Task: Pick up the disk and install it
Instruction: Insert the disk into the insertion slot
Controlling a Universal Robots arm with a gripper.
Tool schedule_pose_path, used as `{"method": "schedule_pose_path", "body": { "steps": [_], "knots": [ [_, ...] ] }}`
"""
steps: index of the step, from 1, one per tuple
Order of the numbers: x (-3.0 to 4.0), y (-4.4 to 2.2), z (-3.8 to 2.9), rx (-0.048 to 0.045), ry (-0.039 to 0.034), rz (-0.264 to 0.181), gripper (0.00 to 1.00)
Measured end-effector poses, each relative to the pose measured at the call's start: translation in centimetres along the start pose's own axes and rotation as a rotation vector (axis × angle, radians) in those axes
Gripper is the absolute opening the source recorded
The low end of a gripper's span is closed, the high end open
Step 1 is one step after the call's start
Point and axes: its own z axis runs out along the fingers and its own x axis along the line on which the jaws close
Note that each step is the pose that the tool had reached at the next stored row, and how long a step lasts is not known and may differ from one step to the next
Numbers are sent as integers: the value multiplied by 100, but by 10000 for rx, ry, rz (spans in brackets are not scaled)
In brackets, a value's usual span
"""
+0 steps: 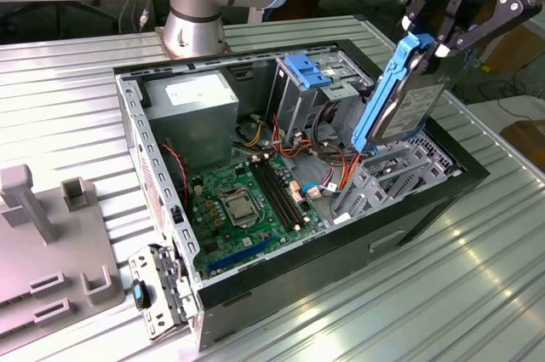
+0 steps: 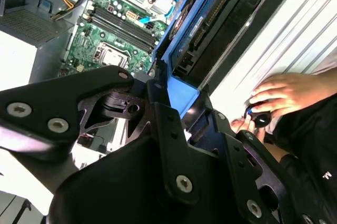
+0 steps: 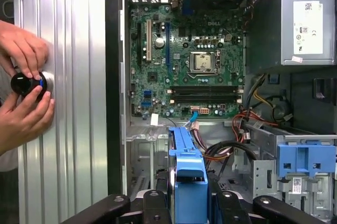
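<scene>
The disk [image 1: 407, 100], a dark-grey drive in a bright blue carrier, hangs tilted on edge above the open computer case's drive bay at the exterior view's right. My black gripper [image 1: 451, 25] is shut on its upper end. In the first wrist view the disk [image 3: 188, 174] shows edge-on between the black fingers [image 3: 158, 208], above the grey bay cage [image 3: 145, 161]. The second wrist view has the disk [image 2: 210, 29] reaching away from the gripper [image 2: 171, 110] toward the case's side wall.
The open case [image 1: 409, 217] holds a green motherboard [image 1: 243, 200], a grey power supply [image 1: 192, 106], coloured cables [image 1: 328, 170] and a lighter-blue latch plate [image 1: 308, 70]. A person's hands [image 3: 23, 92] hold a small black knob beside the case on the ribbed metal table [image 1: 477, 294]. Grey fixtures [image 1: 51, 234] stand at the exterior view's left.
</scene>
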Motion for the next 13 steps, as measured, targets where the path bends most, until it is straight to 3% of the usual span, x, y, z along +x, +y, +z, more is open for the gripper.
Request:
{"method": "schedule_pose_path", "body": {
  "steps": [4,5,6,13],
  "knots": [
    [162,-6,15,1,-1,1,37],
    [169,-35,23,1,-2,1,37],
    [168,-110,33,0,2,2,37],
    [168,-161,110,0,-1,-18,37]
  ]
}}
